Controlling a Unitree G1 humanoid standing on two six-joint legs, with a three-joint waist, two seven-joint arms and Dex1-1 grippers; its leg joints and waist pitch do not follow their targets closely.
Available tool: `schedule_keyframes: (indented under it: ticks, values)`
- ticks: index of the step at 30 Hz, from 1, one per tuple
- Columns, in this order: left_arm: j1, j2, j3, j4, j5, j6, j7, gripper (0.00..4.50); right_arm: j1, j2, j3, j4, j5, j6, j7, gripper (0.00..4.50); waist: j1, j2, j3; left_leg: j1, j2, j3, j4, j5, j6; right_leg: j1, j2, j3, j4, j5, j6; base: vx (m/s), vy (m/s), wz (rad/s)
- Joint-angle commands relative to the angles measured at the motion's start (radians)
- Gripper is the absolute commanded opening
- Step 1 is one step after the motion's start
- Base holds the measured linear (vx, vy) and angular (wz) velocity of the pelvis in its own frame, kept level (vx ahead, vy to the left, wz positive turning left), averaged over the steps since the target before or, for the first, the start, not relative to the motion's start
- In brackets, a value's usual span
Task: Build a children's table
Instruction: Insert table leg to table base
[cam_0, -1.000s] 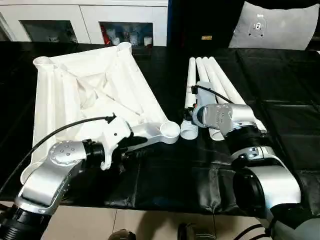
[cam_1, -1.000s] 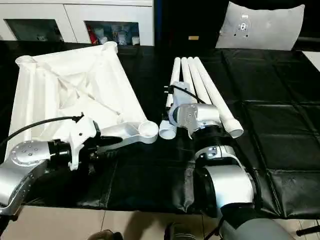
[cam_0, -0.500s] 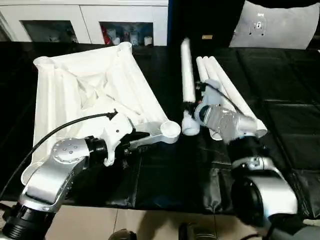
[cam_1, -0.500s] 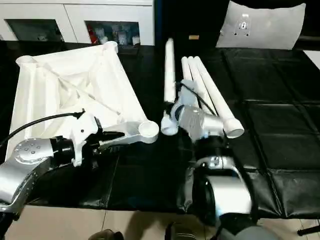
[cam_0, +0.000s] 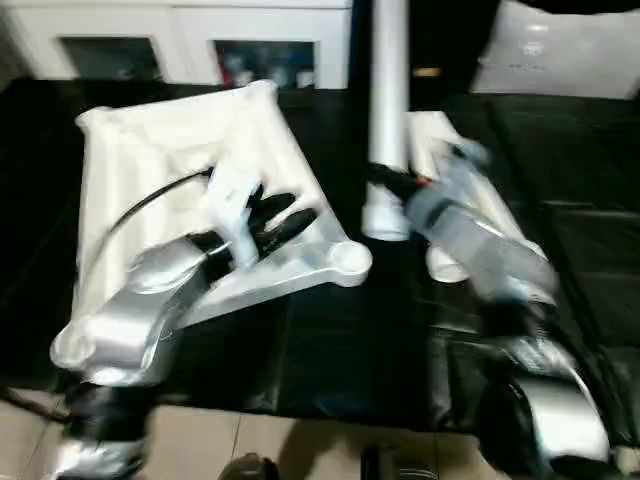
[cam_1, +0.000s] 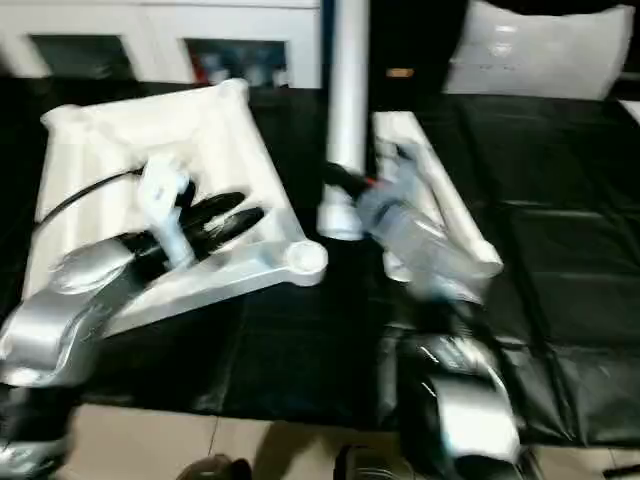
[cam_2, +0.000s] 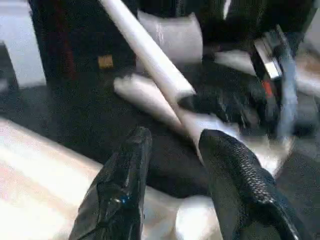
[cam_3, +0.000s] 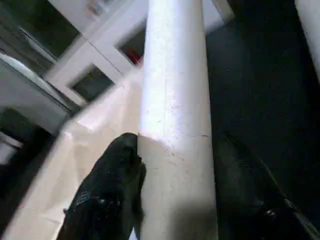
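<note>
Right end effector (cam_3: 175, 200) clamps a white leg (cam_3: 175, 100)

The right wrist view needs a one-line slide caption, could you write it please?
Right gripper clamps a white table leg between its black fingers, beside the upturned tabletop.

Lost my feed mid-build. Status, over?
Right gripper clamped on one leg, leg raised at a slant. Left gripper open, empty, over the upturned table top. Nearest corner socket unobstructed. Spare legs on the black sheet.
</note>
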Motion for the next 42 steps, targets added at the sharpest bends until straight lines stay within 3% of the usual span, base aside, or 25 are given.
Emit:
schedule_keyframes:
  ticks: [1,3,5,6,12,16,18,21,22,23,24,26,31,34,36,39,42]
  values:
    - [-0.019,-0.022,0.023,0.003,-0.019,0.02,0.033,2.26,0.011,-0.005,-0.011,-0.106,0.066,0.015,0.057,1.85,0.0,-0.001,-0.074,-0.003,0.045,0.0,-0.064,-0.08,0.095,0.086,-0.058,0.033,-0.068,-0.148,-0.275,0.0,0.0,0.0]
    - [-0.037,-0.061,0.053,0.006,-0.071,0.065,0.061,2.26,0.072,-0.001,-0.012,-0.209,0.112,0.021,0.1,1.85,-0.002,-0.003,-0.067,0.0,0.046,0.002,-0.066,-0.105,0.088,0.079,-0.058,0.034,-0.079,-0.234,-0.24,0.0,0.0,0.0]
    - [-0.042,-0.077,0.07,-0.007,-0.11,0.096,0.069,2.26,0.103,-0.01,0.001,-0.248,0.131,0.049,0.123,1.85,-0.003,0.002,-0.071,-0.001,0.043,-0.001,-0.066,-0.104,0.079,0.081,-0.054,0.032,-0.084,-0.276,-0.218,0.0,0.0,0.0]
    - [-0.066,-0.105,0.098,-0.007,-0.18,0.126,0.071,2.26,0.154,-0.007,0.015,-0.325,0.192,0.073,0.179,1.85,-0.007,0.005,-0.064,-0.003,0.043,-0.001,-0.069,-0.109,0.078,0.075,-0.052,0.031,-0.09,-0.288,-0.21,0.0,0.0,0.0]
    - [-0.123,-0.16,0.136,0.017,-0.278,0.189,0.087,2.26,0.242,-0.018,0.038,-0.444,0.297,0.117,0.295,1.85,-0.007,0.004,-0.067,-0.005,0.042,-0.006,-0.068,-0.103,0.093,0.076,-0.051,0.027,-0.093,-0.304,-0.205,0.0,0.0,0.0]
    - [-0.142,-0.176,0.148,0.012,-0.33,0.215,0.084,2.26,0.276,-0.031,0.063,-0.489,0.329,0.153,0.324,1.85,-0.009,0.002,-0.072,-0.01,0.043,-0.008,-0.068,-0.046,0.112,0.081,-0.053,0.024,-0.092,-0.26,-0.205,0.0,0.0,0.0]
    - [-0.145,-0.177,0.15,0.007,-0.346,0.224,0.088,2.26,0.287,-0.035,0.07,-0.503,0.338,0.159,0.327,1.85,-0.01,0.005,-0.075,-0.009,0.044,-0.006,-0.065,-0.018,0.126,0.079,-0.055,0.022,-0.091,-0.224,-0.215,0.0,0.0,0.0]
    - [-0.147,-0.178,0.148,-0.003,-0.374,0.251,0.089,2.26,0.303,-0.04,0.088,-0.52,0.344,0.164,0.333,1.85,-0.007,0.02,-0.075,-0.004,0.052,-0.01,-0.063,0.019,0.152,0.075,-0.056,0.015,-0.087,-0.135,-0.246,0.0,0.0,0.0]
    - [-0.145,-0.179,0.143,-0.004,-0.378,0.262,0.088,2.26,0.308,-0.043,0.096,-0.527,0.343,0.163,0.333,1.85,-0.007,0.022,-0.077,-0.005,0.053,-0.011,-0.062,0.029,0.158,0.077,-0.056,0.014,-0.083,-0.117,-0.252,0.0,0.0,0.0]
    - [-0.145,-0.177,0.139,-0.002,-0.377,0.265,0.086,2.26,0.311,-0.046,0.101,-0.532,0.342,0.162,0.331,1.85,-0.006,0.017,-0.078,-0.01,0.052,-0.011,-0.06,0.051,0.173,0.08,-0.058,0.013,-0.08,-0.088,-0.259,0.0,0.0,0.0]
    - [-0.143,-0.176,0.134,0.0,-0.375,0.263,0.083,2.26,0.316,-0.052,0.111,-0.541,0.334,0.16,0.332,1.85,-0.005,0.022,-0.075,-0.012,0.052,-0.011,-0.059,0.055,0.182,0.08,-0.059,0.011,-0.081,-0.092,-0.259,0.0,0.0,0.0]
    - [-0.138,-0.179,0.12,0.012,-0.37,0.255,0.077,2.26,0.334,-0.076,0.152,-0.566,0.295,0.155,0.331,1.85,-0.001,0.022,-0.074,-0.011,0.053,-0.01,-0.059,0.049,0.182,0.08,-0.06,0.011,-0.084,-0.124,-0.25,0.0,0.0,0.0]
    - [-0.117,-0.175,0.082,0.011,-0.336,0.238,0.081,2.26,0.346,-0.068,0.176,-0.602,0.274,0.141,0.296,1.85,-0.002,0.026,-0.069,-0.009,0.056,-0.011,-0.064,0.012,0.157,0.078,-0.061,0.01,-0.092,-0.2,-0.225,0.0,0.0,0.0]
    - [-0.099,-0.183,0.067,-0.013,-0.316,0.217,0.096,2.26,0.36,-0.067,0.233,-0.633,0.189,0.076,0.271,1.85,-0.004,0.024,-0.071,-0.011,0.056,-0.012,-0.065,0.018,0.135,0.08,-0.062,0.01,-0.088,-0.179,-0.214,0.0,0.0,0.0]
    - [-0.082,-0.18,0.039,-0.025,-0.256,0.183,0.132,2.26,0.372,-0.052,0.27,-0.636,0.135,0.011,0.253,1.85,-0.005,0.029,-0.071,-0.01,0.056,-0.011,-0.065,-0.002,0.132,0.08,-0.064,0.01,-0.09,-0.188,-0.216,0.0,0.0,0.0]
    - [-0.059,-0.158,-0.029,-0.028,-0.112,0.047,0.163,1.56,0.396,-0.044,0.341,-0.623,0.023,-0.112,0.254,1.85,-0.005,0.03,-0.073,-0.011,0.061,-0.014,-0.066,-0.022,0.122,0.078,-0.065,0.01,-0.094,-0.208,-0.193,0.0,0.0,0.0]
    - [-0.038,-0.157,-0.047,-0.038,-0.09,0.011,0.157,1.56,0.414,-0.033,0.38,-0.595,-0.03,-0.174,0.25,1.85,-0.006,0.027,-0.074,-0.011,0.061,-0.012,-0.067,-0.013,0.116,0.08,-0.066,0.012,-0.087,-0.169,-0.202,0.0,0.0,0.0]
